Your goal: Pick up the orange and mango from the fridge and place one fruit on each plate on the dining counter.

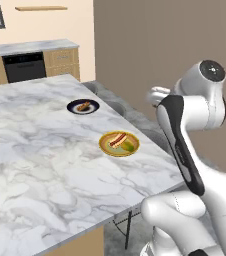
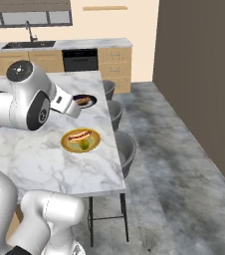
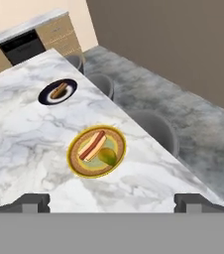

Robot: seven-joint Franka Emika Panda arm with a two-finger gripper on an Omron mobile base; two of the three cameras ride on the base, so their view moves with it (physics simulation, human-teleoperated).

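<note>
**Mango plated, orange yet to come**

Left base view: yellow plate (image 1: 119,144) mid-frame holds the mango (image 1: 129,146); dark plate (image 1: 83,106) sits above.

Right base view: both plates lie left of centre on the counter (image 2: 45,154).

Hand view: gripper (image 3: 112,202) open and empty at the bottom. The orange could end up doubled on the yellow plate.

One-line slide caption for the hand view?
Open end effector above dining counter: mango on yellow plate, dark plate beyond.
</note>
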